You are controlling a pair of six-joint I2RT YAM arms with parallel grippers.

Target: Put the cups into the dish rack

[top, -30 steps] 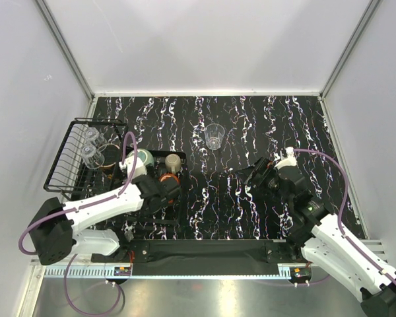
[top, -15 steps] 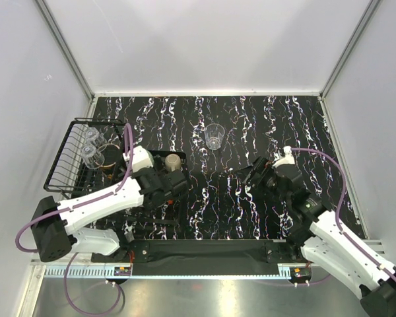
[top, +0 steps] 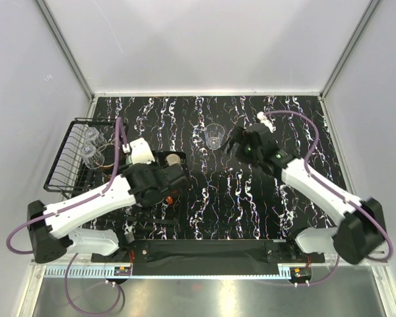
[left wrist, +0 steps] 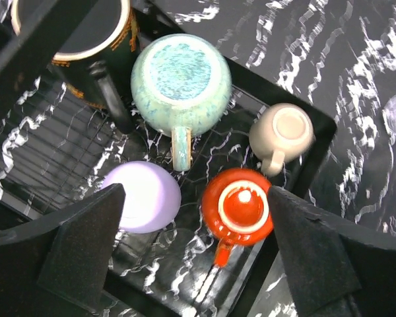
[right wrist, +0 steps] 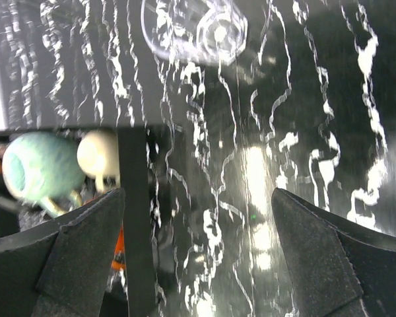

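Your right gripper (top: pixel 238 142) just swung over beside the clear glass (top: pixel 214 137), jaws wide and empty; the glass stands alone out on the table (top: pixel 284 119). Left gripper (left wrist: pixel 195 224) hangs released over the red cup (left wrist: pixel 243 206) in the dish rack (top: pixel 66 158) tray, so probably one cup left on the table.

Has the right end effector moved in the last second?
Yes. The right end effector has moved up and left in the overhead view, closing in on the clear glass, which stayed put.
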